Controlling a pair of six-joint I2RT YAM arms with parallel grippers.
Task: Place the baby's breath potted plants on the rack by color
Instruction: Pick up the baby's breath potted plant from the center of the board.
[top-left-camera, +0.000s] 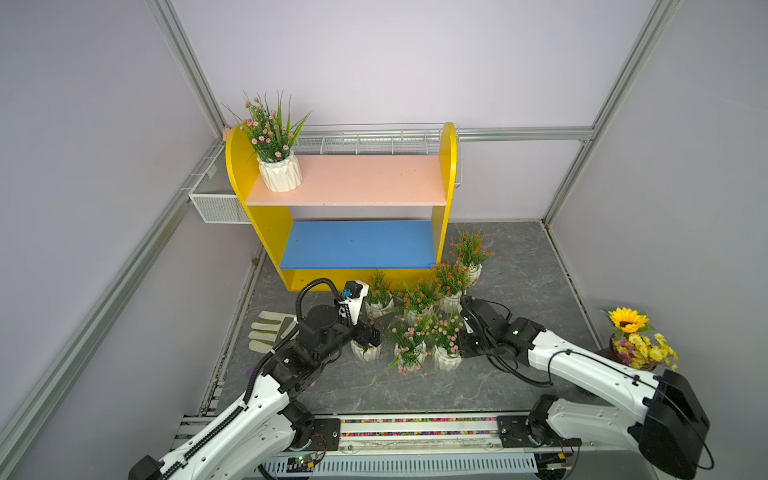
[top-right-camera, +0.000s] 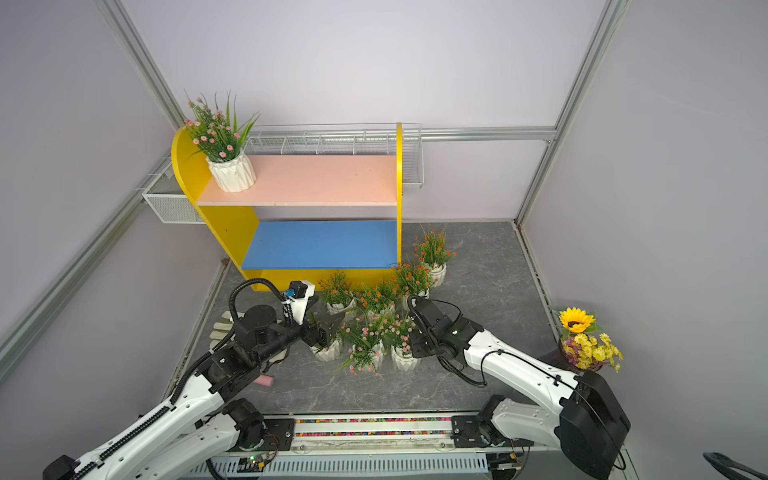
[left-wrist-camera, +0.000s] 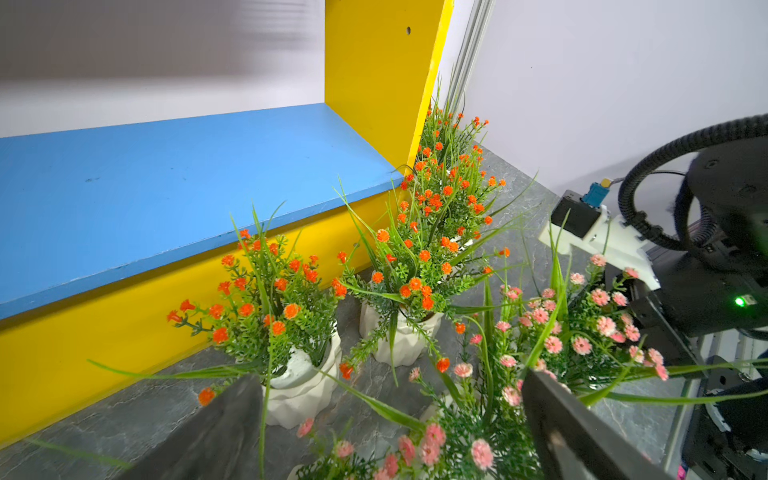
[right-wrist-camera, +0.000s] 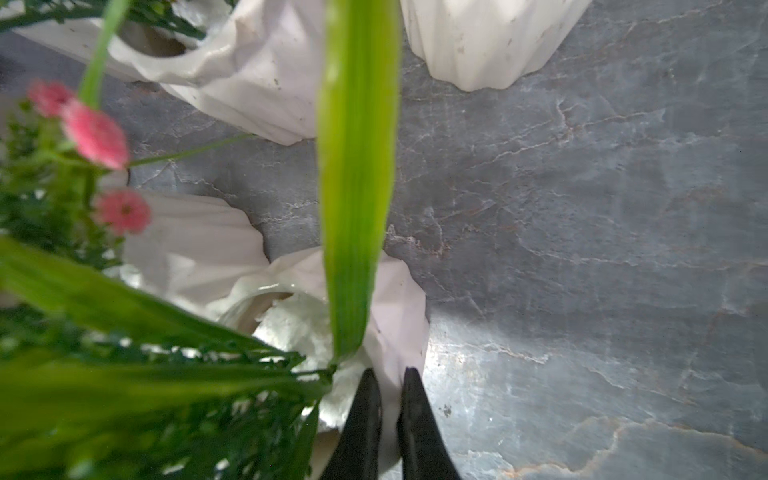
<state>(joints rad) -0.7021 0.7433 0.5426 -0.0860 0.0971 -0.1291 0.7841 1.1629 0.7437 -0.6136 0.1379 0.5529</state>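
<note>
Since the right gripper (right-wrist-camera: 392, 399) has closed on only the thin rim of a pink baby's breath plant (right-wrist-camera: 399, 299), one fingertip inside the white faceted pot and one outside, the likeliest failure is the pot tilting or slipping free when lifted. The hold sits at one edge, well off the pot's centre.

This plant stands on the grey marbled table (top-left-camera: 519, 266), just beside a second pink plant (top-left-camera: 409, 353). Their long grass blades cross, so a lift may drag or topple the neighbour.

The left gripper (left-wrist-camera: 395, 432) hangs spread wide over a third pink plant (top-left-camera: 365, 352), holding nothing. With both arms in one tight cluster, I judge a snagged blade or a brush between the arms possible.

The orange baby's breath plants (top-left-camera: 417, 297) stand between this cluster and the rack (top-left-camera: 266, 232), so a low carry could knock them over.

Counted, there are eight plants:
- Four are pink. Three are on the table, and a shelved pink plant (top-left-camera: 279, 172) stands at the left end of the pink upper board (top-left-camera: 365, 178).
- Four are orange, all on the table, strung from the rack's front round to its right side panel.

The blue lower board (top-left-camera: 357, 245) carries none of them. The single rack has two boards, and there are two grippers.

Farther out lie one work glove (top-left-camera: 270, 330) and one sunflower bouquet (top-left-camera: 633, 340) in a dark vase. At least two white wire mesh baskets (top-left-camera: 208, 203) hang on the walls.
</note>
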